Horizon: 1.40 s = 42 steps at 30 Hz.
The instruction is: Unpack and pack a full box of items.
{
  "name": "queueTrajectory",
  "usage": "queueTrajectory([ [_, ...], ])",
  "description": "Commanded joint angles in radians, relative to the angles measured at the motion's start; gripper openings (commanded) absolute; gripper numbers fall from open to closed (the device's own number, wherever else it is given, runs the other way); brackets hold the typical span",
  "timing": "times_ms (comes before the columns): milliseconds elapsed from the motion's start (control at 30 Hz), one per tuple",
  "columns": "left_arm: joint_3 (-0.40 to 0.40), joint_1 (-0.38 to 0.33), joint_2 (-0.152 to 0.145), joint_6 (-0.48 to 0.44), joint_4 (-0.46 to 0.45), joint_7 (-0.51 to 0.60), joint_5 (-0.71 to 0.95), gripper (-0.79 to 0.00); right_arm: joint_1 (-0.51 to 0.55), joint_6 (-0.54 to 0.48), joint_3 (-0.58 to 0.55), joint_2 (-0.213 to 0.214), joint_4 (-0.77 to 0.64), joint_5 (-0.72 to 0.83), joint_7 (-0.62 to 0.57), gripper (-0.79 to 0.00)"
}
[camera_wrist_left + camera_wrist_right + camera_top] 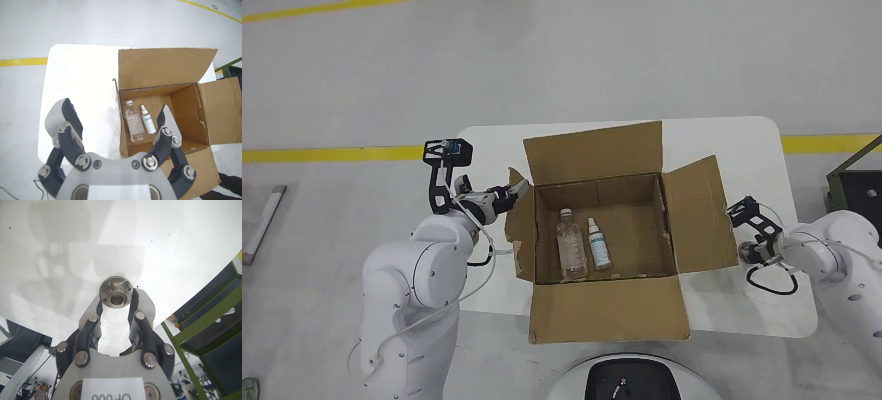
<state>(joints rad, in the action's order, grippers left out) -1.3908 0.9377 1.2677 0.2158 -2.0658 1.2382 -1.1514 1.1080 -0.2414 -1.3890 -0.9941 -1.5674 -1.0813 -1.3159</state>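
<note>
Left gripper (115,106), fingers spread wide and holding nothing, hangs above the left wall of the box (602,300). Right gripper (115,302), part open, is at a metal flange (115,289) just beyond the box's right flap. Box sits open on the table (742,140), flaps splayed. Inside, near its left wall, a clear bottle (571,245) and a spray bottle (598,245) lie side by side.

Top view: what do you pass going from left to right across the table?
Left gripper, open → clear water bottle → white spray bottle → box's right flap → right gripper, part open at a metal flange.
</note>
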Motion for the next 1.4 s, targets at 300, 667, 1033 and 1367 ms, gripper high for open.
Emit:
queueTrajectory([
  [300, 0.0, 0.0, 0.0, 0.0, 0.0, 0.0, 0.0, 0.0, -0.015, 0.015, 0.024, -0.001, 0.02, -0.003, 0.005, -0.449],
  [667, 0.0, 0.0, 0.0, 0.0, 0.0, 0.0, 0.0, 0.0, -0.025, 0.025, 0.029, 0.001, 0.026, -0.004, 0.002, -0.459],
  [1033, 0.0, 0.0, 0.0, 0.0, 0.0, 0.0, 0.0, 0.0, -0.039, 0.029, 0.048, 0.0, 0.05, -0.008, 0.006, -0.489],
  [1367, 0.0, 0.0, 0.0, 0.0, 0.0, 0.0, 0.0, 0.0, -0.043, 0.031, 0.056, 0.001, 0.06, -0.007, 0.008, -0.727],
])
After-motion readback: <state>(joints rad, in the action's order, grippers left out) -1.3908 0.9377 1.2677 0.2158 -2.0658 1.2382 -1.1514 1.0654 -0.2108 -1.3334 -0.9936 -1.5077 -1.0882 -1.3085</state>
